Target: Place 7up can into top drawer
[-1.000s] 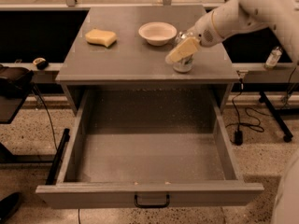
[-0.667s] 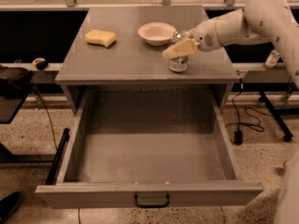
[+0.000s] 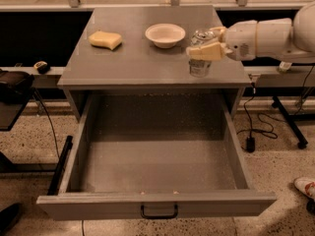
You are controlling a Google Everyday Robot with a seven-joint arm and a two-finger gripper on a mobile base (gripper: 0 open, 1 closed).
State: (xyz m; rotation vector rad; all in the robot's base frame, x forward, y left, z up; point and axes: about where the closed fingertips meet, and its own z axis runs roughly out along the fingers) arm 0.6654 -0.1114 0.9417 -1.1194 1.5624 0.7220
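The 7up can (image 3: 199, 68) stands upright near the front right edge of the grey cabinet's top (image 3: 133, 63); its shiny top shows just above the fingers. My gripper (image 3: 204, 49) reaches in from the right, and its cream fingers (image 3: 201, 52) close around the can's middle. The top drawer (image 3: 157, 204) is pulled fully out below. Its inside is bare, and the black handle (image 3: 159, 212) sits at the centre of the front panel. The can is behind and above the drawer's back right corner.
A white bowl (image 3: 165, 35) stands just left of the can, and a yellow sponge (image 3: 105, 39) lies at the back left of the top. Cables and a stand leg (image 3: 288, 122) lie on the floor at right, a shoe (image 3: 305, 186) at lower right, and dark equipment (image 3: 15, 82) at left.
My arm has swung down from a raised, angled pose to a level reach from the right. The fingers have settled around the can's middle. The can has stayed about where it was.
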